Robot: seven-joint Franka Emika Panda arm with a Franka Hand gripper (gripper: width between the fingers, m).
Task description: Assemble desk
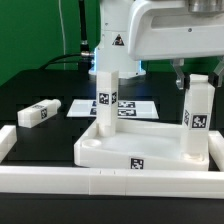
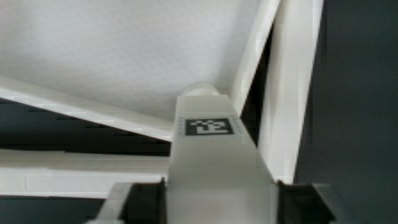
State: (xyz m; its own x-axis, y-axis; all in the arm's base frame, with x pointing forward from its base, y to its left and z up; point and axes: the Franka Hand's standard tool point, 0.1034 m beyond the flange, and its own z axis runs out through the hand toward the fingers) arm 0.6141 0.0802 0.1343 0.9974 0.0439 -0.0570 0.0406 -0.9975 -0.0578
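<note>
The white tray-like tabletop (image 1: 140,152) lies upside down in the middle of the table. One white leg (image 1: 107,100) stands upright in its far corner on the exterior view's left. A second leg (image 1: 196,115) stands upright in the corner on the exterior view's right, and my gripper (image 1: 195,80) is shut on its top end. In the wrist view this leg (image 2: 214,150) runs from between my dark fingers (image 2: 150,205) down to the tabletop's corner (image 2: 160,50), with a tag near its far end. A third leg (image 1: 37,113) lies loose on the exterior view's left.
White border rails run along the front (image 1: 100,185) and the exterior view's left (image 1: 6,145). The marker board (image 1: 135,105) lies flat behind the tabletop. The robot's base (image 1: 117,40) stands at the back.
</note>
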